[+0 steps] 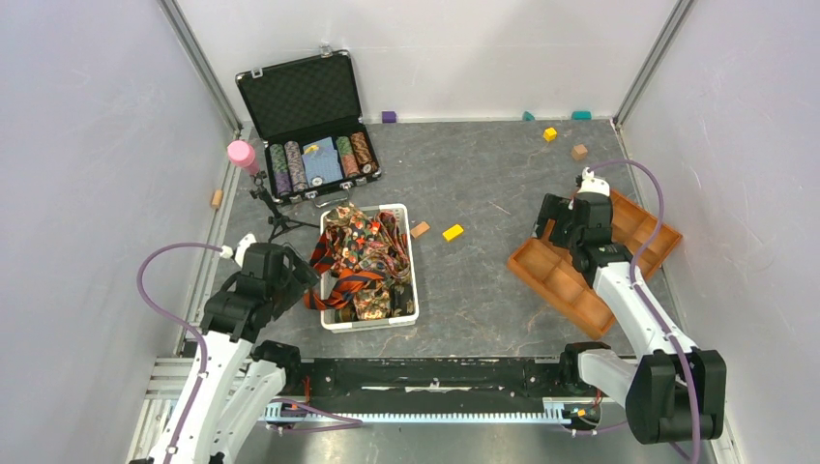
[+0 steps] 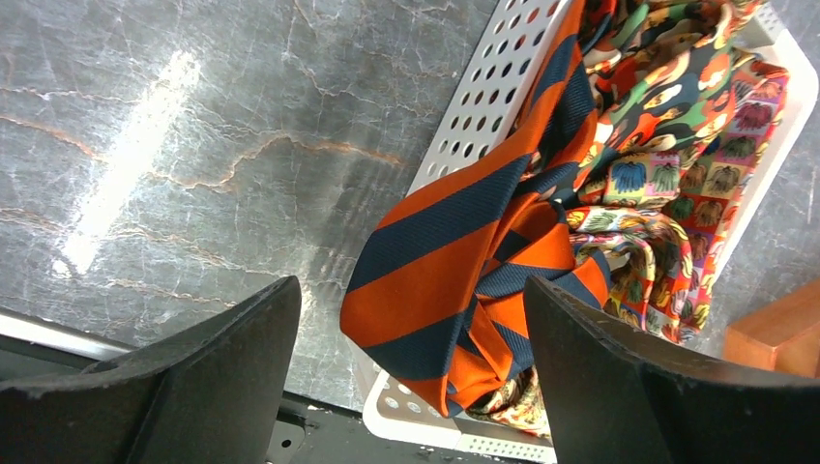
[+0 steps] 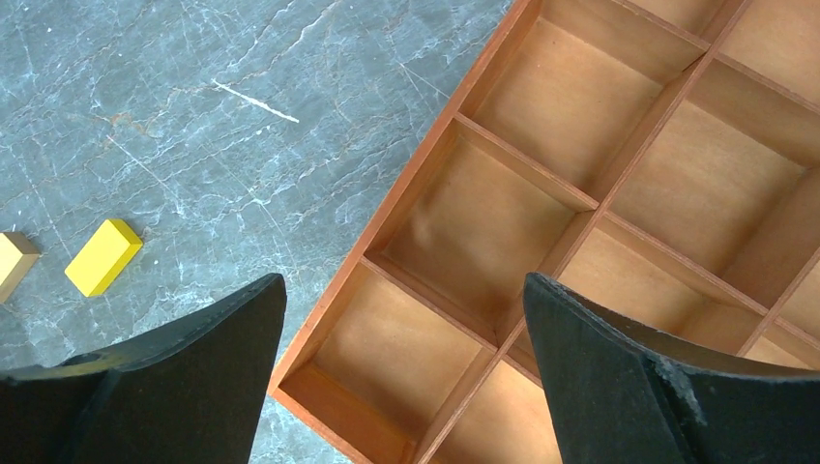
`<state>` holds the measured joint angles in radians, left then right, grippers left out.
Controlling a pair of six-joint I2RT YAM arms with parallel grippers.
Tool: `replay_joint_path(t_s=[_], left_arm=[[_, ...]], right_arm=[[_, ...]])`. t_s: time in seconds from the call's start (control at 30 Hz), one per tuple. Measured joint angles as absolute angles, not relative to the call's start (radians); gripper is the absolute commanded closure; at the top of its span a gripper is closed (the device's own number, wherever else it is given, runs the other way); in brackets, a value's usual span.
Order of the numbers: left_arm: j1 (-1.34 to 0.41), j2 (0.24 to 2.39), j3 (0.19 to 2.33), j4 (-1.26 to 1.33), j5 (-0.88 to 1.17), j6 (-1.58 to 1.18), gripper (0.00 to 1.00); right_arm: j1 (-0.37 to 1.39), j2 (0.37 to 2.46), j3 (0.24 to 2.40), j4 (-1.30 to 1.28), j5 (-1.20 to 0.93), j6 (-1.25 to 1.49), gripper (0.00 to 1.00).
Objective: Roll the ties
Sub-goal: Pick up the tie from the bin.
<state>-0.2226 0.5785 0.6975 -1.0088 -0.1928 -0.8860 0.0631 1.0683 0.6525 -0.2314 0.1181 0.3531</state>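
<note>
Left of centre in the top view, the ties lie heaped in a white basket, the orange-striped tie spilling over its rim. Above it hangs the left gripper, jaws wide, empty. Right of centre, the right gripper, equally wide, hovers over a wooden tray.

ties in basket | case behind | tray right
</note>
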Motion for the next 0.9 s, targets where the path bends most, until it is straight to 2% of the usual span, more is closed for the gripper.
replay_joint_path(t_s=[0.17, 0.23, 0.3, 0.53, 0.73, 0.83, 0.9], left_arm=[[-0.240, 0.630, 0.657, -0.970, -0.189, -0.899, 0.21], [-0.252, 0.645, 0.649, -0.959, -0.191, -0.904, 0.22], [-0.262, 0.652, 0.646, -0.953, -0.194, -0.907, 0.28], [-0.271, 0.657, 0.646, -0.932, -0.216, -0.918, 0.51], [-0.271, 0.663, 0.638, -0.921, -0.231, -0.923, 0.79], [-0.271, 0.665, 0.635, -0.915, -0.234, -0.923, 0.97], [-0.271, 0.668, 0.635, -0.910, -0.235, -0.921, 0.98]], right_arm=[[0.063, 1.077, 0.652, -0.231, 0.109, 0.355, 0.01], [0.063, 1.080, 0.652, -0.231, 0.107, 0.355, 0.02], [0.063, 1.082, 0.652, -0.231, 0.105, 0.355, 0.01], [0.063, 1.083, 0.652, -0.231, 0.104, 0.356, 0.01], [0.063, 1.092, 0.652, -0.231, 0.104, 0.360, 0.01], [0.063, 1.093, 0.652, -0.231, 0.104, 0.363, 0.01], [0.063, 1.093, 0.652, -0.231, 0.104, 0.363, 0.01]])
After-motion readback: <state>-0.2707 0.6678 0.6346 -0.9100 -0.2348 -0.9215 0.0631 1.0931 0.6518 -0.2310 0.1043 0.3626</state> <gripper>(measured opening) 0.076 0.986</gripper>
